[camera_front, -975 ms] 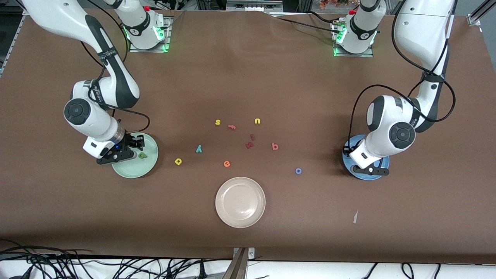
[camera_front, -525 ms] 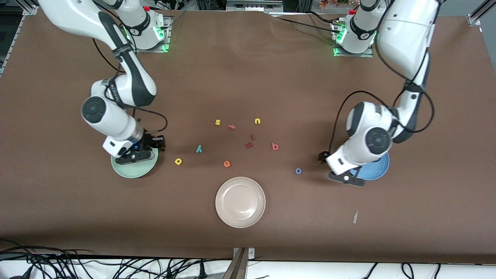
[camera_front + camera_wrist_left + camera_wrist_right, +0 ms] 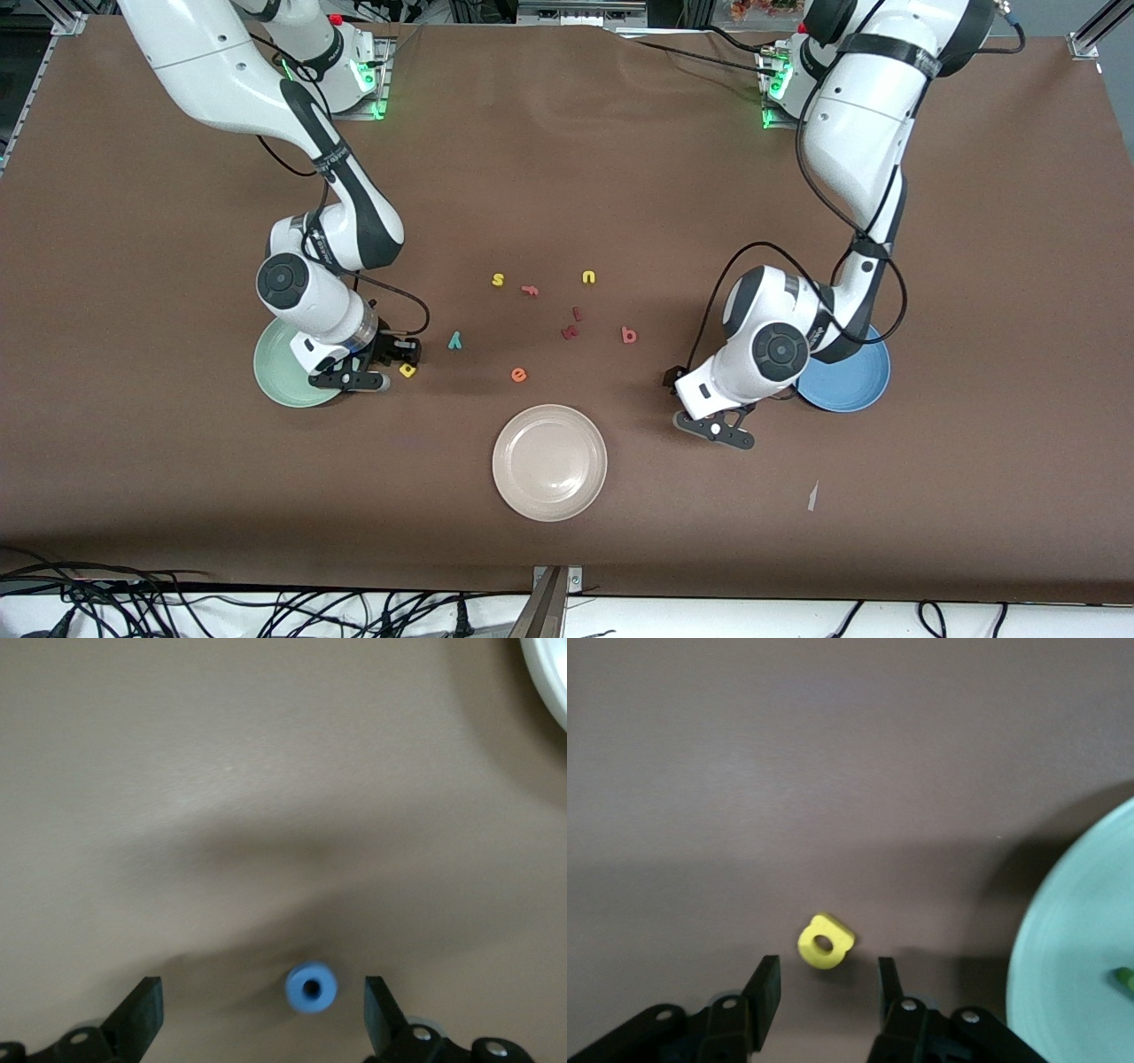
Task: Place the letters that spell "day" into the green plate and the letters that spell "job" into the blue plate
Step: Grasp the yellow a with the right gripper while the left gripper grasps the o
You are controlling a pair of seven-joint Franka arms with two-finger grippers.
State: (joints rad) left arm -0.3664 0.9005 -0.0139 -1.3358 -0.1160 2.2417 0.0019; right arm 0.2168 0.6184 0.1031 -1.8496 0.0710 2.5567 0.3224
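My right gripper [image 3: 381,363] hangs open beside the green plate [image 3: 276,372], with the yellow holed letter [image 3: 407,370] just off its fingertips. In the right wrist view that yellow letter [image 3: 826,942] lies at the tips of the right gripper [image 3: 827,974], touching neither. A dark green letter [image 3: 1123,979] shows on the green plate [image 3: 1081,939]. My left gripper [image 3: 693,403] is over the blue ring "o" and hides it from the front camera. The ring [image 3: 311,987] sits between the wide-open fingers of the left gripper [image 3: 261,994]. The teal "y" [image 3: 454,340] and the salmon letter [image 3: 628,334] lie on the table. The blue plate [image 3: 855,385] is partly hidden by the left arm.
A beige plate [image 3: 549,461] lies nearest the front camera. Mid-table lie a yellow "s" [image 3: 498,280], pink "f" [image 3: 530,290], yellow "u" [image 3: 588,277], two dark red letters [image 3: 571,324] and an orange "e" [image 3: 519,375]. A paper scrap [image 3: 812,496] lies toward the left arm's end.
Both arms swung away from their plates toward the table's middle. The left gripper opened and now stands over the blue ring. The right gripper reached the yellow letter.
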